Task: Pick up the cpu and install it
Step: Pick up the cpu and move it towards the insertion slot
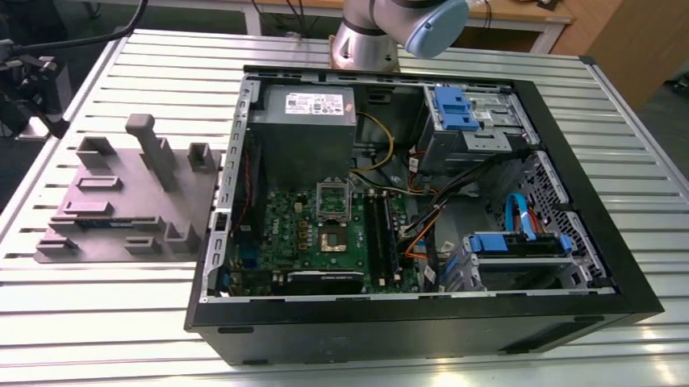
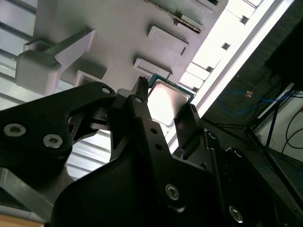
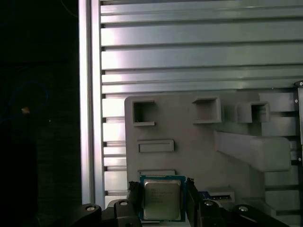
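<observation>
- My gripper [image 3: 162,187] pinches the cpu [image 3: 162,201] between its jaws, with one of the fingers [image 3: 134,196] pressed on each of two opposite edges.
- In both wrist views the silver top of the cpu [image 2: 166,101] faces the camera, and the grey fixture plate [image 3: 189,137] is behind it.
- In the exterior view this plate [image 1: 119,201] lies on the slatted metal table [image 1: 140,322], at 9 o'clock from the open computer case [image 1: 431,326].
- Inside the case the green motherboard [image 1: 286,234] carries the socket [image 1: 331,236]. The grey power supply [image 1: 306,133] sits at 12 o'clock from the socket.
</observation>
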Robot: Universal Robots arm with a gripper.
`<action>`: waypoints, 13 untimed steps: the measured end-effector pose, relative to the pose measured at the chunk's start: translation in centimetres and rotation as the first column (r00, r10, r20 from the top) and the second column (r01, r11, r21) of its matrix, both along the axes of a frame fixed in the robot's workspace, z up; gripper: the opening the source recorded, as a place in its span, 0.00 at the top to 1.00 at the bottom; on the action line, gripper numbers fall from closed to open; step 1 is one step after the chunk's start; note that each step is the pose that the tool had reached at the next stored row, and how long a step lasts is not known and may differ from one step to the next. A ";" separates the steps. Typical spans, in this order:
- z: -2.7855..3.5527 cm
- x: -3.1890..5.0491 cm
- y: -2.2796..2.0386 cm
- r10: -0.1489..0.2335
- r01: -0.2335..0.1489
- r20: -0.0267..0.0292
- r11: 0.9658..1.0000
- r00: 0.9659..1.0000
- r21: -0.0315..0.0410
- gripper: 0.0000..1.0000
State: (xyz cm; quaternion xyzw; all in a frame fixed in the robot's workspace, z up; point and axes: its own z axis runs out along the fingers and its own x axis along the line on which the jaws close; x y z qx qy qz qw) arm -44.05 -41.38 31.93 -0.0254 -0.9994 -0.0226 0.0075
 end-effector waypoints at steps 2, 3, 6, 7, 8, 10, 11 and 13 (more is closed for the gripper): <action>0.54 0.00 0.00 -0.001 0.001 0.000 1.000 1.000 0.000 0.53; 0.80 0.00 0.00 -0.002 0.002 0.000 1.000 1.000 0.000 0.53; 1.60 0.00 0.00 -0.004 0.004 0.000 1.000 1.000 0.000 0.53; 1.83 0.00 0.00 -0.004 0.004 0.000 1.000 1.000 0.000 0.53; 2.06 0.00 0.00 -0.005 0.005 0.000 1.000 1.000 0.000 0.53; 2.54 0.00 0.00 -0.006 0.006 0.000 1.000 1.000 0.000 0.53; 2.83 0.00 0.00 -0.007 0.007 0.000 1.000 1.000 0.000 0.53; 3.25 0.00 0.00 -0.008 0.008 0.000 1.000 1.000 0.000 0.53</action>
